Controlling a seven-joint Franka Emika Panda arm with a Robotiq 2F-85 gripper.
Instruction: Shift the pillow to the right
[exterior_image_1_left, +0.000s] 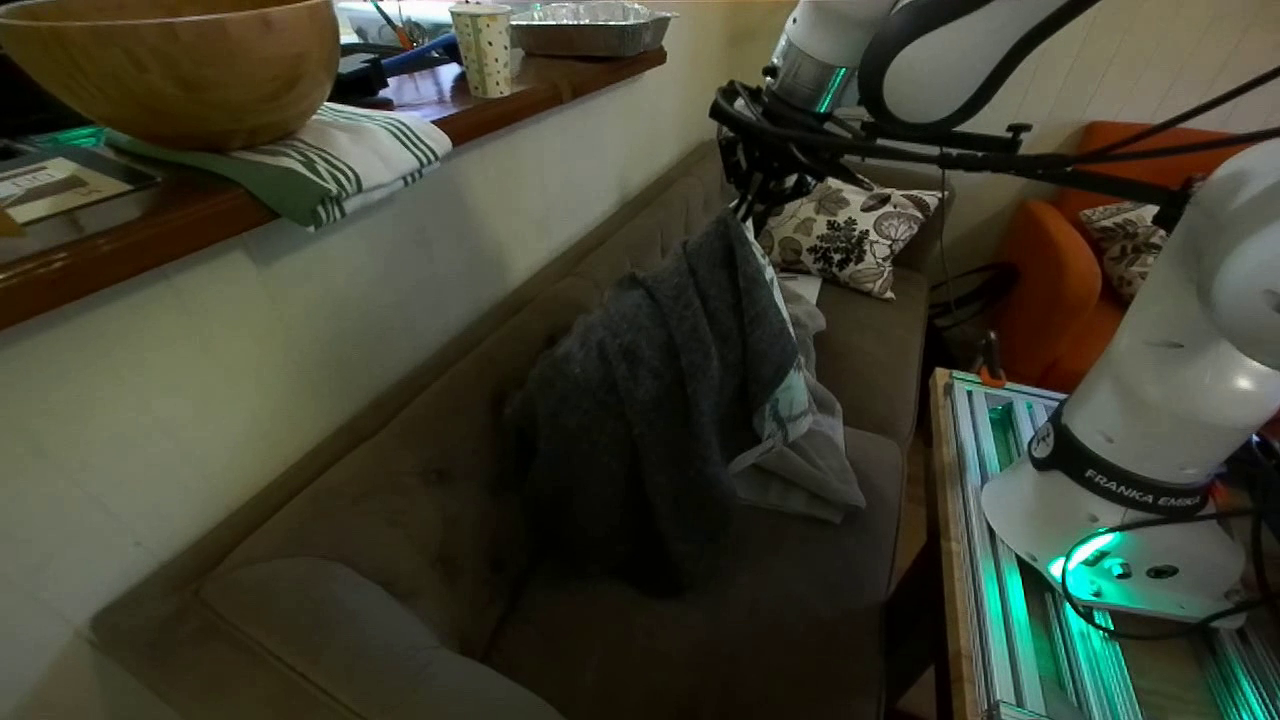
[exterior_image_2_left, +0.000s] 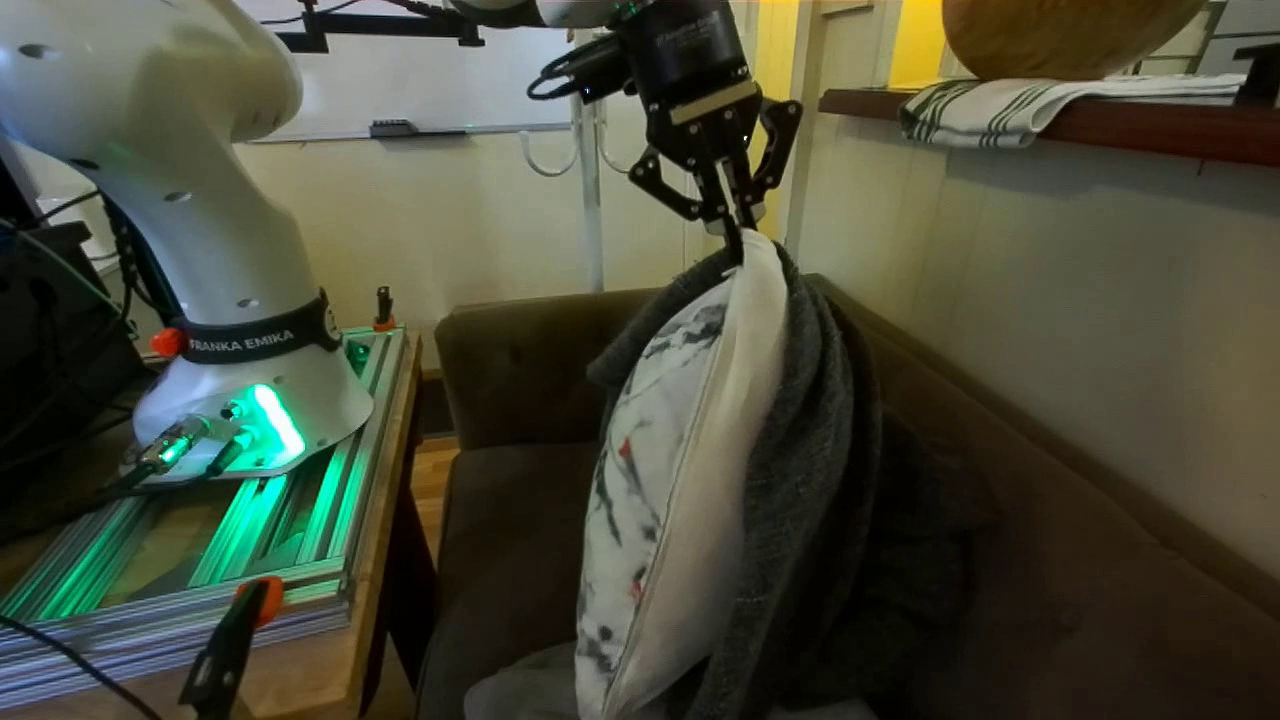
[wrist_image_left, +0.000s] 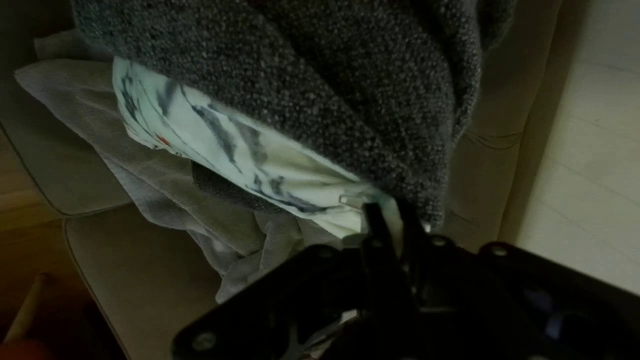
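Observation:
The pillow stands on edge on the sofa, raised by its top corner. One face is plain off-white; the opposite face is white with dark grey marks and small red spots. My gripper is shut on that corner from above. In the wrist view, pale pillow fabric runs between the fingers of my gripper. A dark grey blanket drapes over the pillow and hides much of it in an exterior view. I cannot tell whether blanket fabric is also pinched.
A light grey cloth lies beneath on the sofa seat. Farther along the sofa rests a leaf-print cushion. A wooden ledge with a bowl runs above the backrest. The robot's table faces the seat.

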